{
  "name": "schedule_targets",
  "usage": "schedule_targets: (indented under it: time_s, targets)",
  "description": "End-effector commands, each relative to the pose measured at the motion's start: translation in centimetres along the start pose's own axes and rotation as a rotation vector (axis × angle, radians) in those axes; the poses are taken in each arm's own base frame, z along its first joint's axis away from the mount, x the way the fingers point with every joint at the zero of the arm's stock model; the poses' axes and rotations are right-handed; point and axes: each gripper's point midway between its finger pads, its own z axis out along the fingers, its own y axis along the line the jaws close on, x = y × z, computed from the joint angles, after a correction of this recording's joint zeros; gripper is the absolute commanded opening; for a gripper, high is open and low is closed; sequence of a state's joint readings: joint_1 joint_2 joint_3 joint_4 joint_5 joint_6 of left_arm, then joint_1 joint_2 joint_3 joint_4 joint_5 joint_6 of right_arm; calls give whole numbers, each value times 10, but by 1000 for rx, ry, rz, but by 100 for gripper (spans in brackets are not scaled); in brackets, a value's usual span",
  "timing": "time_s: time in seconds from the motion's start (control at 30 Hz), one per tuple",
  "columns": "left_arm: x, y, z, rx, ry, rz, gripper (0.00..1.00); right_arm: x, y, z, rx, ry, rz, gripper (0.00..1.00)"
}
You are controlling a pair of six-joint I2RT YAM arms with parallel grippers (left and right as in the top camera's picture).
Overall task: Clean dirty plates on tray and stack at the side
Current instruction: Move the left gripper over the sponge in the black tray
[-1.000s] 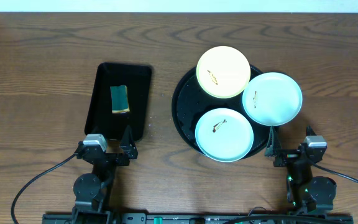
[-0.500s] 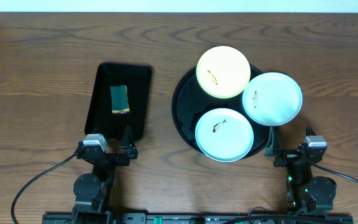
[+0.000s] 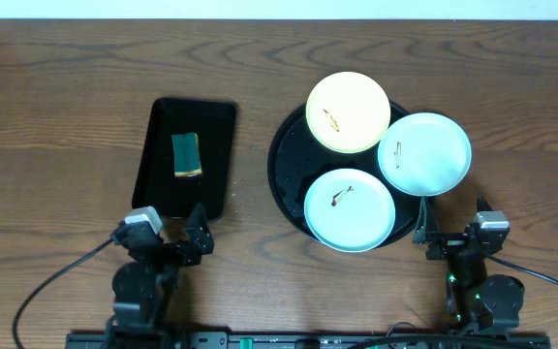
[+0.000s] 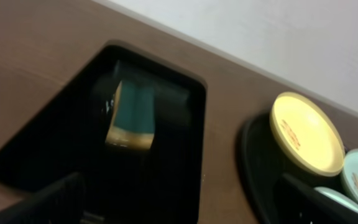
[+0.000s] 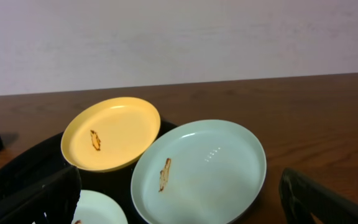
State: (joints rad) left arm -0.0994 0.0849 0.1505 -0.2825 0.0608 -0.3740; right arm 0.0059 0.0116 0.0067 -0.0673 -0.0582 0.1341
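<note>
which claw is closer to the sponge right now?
Left. The left claw sits just short of the sponge in the rectangular tray; the right claw is off past the round tray.

The overhead camera looks straight down on the brown wooden desk (image 3: 66,116) from high above, with the far edge at the top of its picture and the near edge at the bottom. The left wrist camera sits low by the near edge, on the left half. It is rolled sideways and faces the far right corner across the small rectangular black tray (image 4: 48,149), close in. The right wrist camera sits low by the near edge, on the right half. It is level, faces the far edge and the white wall (image 5: 179,37), and is close to the pale mint-white round plate (image 5: 210,168). Both wrist views share the pale yellow round plate (image 4: 306,134) and the large round glossy black tray (image 4: 257,168); the overhead view holds both.
</note>
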Motion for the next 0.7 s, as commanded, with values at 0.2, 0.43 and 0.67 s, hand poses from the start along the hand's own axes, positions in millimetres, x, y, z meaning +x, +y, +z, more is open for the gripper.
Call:
schedule_targets:
  time_s: [0.2,0.43,0.67]
  targets:
    - [-103,-48,-37,-144,294,-2,96,0,2,0,-7,-1,14,99]
    - [-106,-49,-35,-356,795,41,97,0,2,0,-7,-1,14,99]
    - [-72,-35,-15,-451,1038,31,57,0,2,0,-7,-1,14,99]
